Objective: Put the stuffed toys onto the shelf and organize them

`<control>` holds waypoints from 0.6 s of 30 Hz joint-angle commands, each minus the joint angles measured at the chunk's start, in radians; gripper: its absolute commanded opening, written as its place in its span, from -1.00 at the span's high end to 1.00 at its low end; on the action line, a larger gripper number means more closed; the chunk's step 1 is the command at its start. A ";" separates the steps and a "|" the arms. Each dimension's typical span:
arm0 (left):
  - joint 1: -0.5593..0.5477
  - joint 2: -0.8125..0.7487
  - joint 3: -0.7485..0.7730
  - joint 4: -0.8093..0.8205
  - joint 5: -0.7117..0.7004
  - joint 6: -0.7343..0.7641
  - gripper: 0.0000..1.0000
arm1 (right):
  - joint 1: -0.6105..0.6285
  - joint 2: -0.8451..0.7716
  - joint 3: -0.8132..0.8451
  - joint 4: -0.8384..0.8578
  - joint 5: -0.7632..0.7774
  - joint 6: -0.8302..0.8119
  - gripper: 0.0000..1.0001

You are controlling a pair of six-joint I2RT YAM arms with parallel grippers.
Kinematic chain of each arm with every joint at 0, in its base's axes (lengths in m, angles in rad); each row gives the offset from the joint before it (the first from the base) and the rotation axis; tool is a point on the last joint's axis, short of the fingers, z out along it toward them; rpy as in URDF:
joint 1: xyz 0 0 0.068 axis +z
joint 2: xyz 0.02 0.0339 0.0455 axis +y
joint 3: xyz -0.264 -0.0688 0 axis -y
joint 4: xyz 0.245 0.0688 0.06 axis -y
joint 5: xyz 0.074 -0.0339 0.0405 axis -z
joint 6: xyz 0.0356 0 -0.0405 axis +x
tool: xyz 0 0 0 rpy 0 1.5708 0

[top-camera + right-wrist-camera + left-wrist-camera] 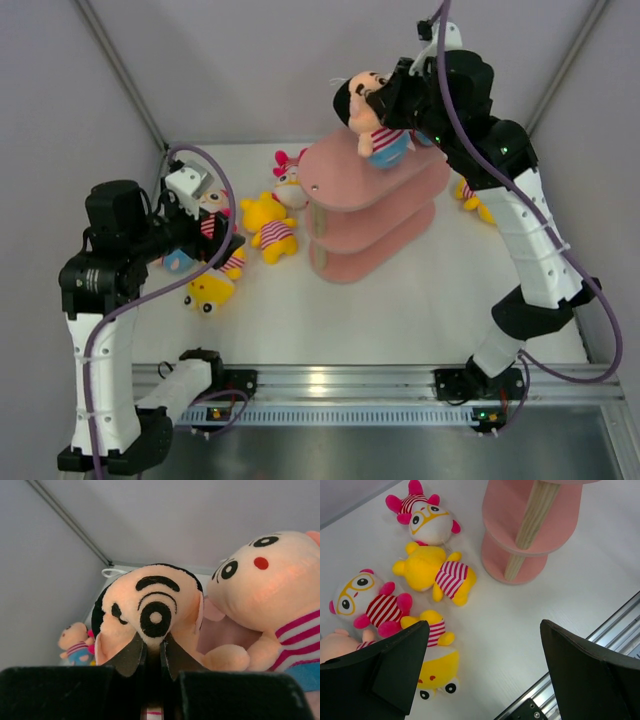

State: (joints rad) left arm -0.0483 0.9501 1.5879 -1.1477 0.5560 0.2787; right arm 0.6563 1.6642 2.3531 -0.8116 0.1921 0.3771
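The pink three-tier shelf (345,175) stands mid-table and also shows in the left wrist view (510,510). My right gripper (378,100) is shut on a black-haired peach doll (352,98) and holds it above the top tier; in the right wrist view the gripper (152,641) pinches the doll's head (150,600). A peach doll in a striped shirt and blue shorts (388,145) sits on the top tier beside it (270,580). My left gripper (212,245) hangs open and empty (484,630) over a cluster of toys.
On the table left of the shelf lie a yellow striped bear (437,575), a white-faced pink-eared doll (427,517), a pink-limbed glasses doll (370,602), a yellow doll (435,662) and a peach doll (337,645). A yellow toy (475,200) lies right of the shelf. A metal rail (330,385) runs along the near edge.
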 commanded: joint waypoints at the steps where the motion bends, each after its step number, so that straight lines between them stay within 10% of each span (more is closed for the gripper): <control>1: 0.002 0.009 -0.016 0.002 -0.005 0.024 -0.97 | 0.017 0.032 0.083 -0.084 0.064 -0.053 1.00; 18: 0.002 0.007 -0.060 0.002 -0.008 0.039 -0.97 | 0.014 0.137 0.049 -0.120 0.159 -0.139 0.72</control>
State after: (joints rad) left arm -0.0483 0.9710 1.5360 -1.1522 0.5514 0.2920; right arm 0.6590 1.7767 2.3913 -0.8986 0.3244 0.2874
